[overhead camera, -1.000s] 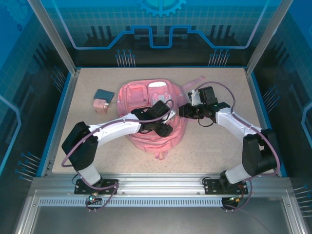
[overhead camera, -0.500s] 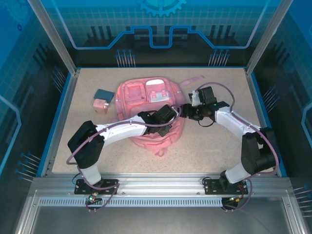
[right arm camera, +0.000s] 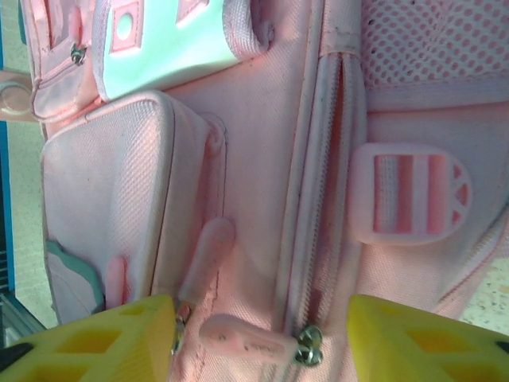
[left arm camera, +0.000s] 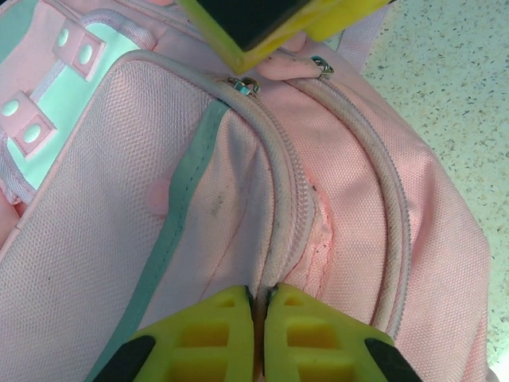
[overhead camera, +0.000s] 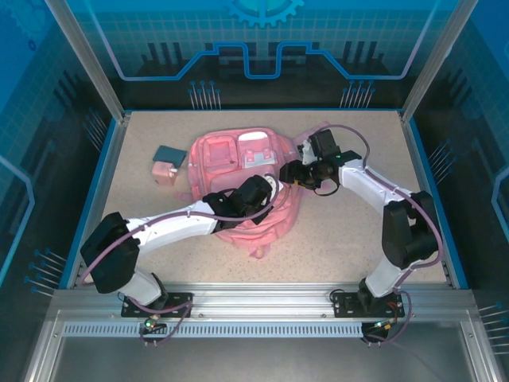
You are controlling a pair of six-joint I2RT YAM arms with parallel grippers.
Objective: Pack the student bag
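Your bag lies flat near the middle of the surface, a little toward the far side, pockets facing up. Both arms reach over its right half.

Your left tool is closed. Its yellow fingers are pressed together right where the zip runs down to them. The fingertips touch the pink fabric, but you cannot tell whether any cloth is caught between them.

Your right tool is open, with its fingers well apart, and it holds nothing. It sits low over the bag's right side, near the left tool. One of its yellow fingers shows at the top of the left wrist view, over the bag near its zip pulls.

Between the open fingers you see a pink pull tab and a metal slider, lying side by side on the fabric. The tab is near the finger on the left of the right wrist view, and you cannot tell whether they touch. Higher in that view, a raised pink patch sits just beside the zip track.

Left of the bag and apart from it, a small pink box rests on the surface. A dark blue flat thing lies against its far side.
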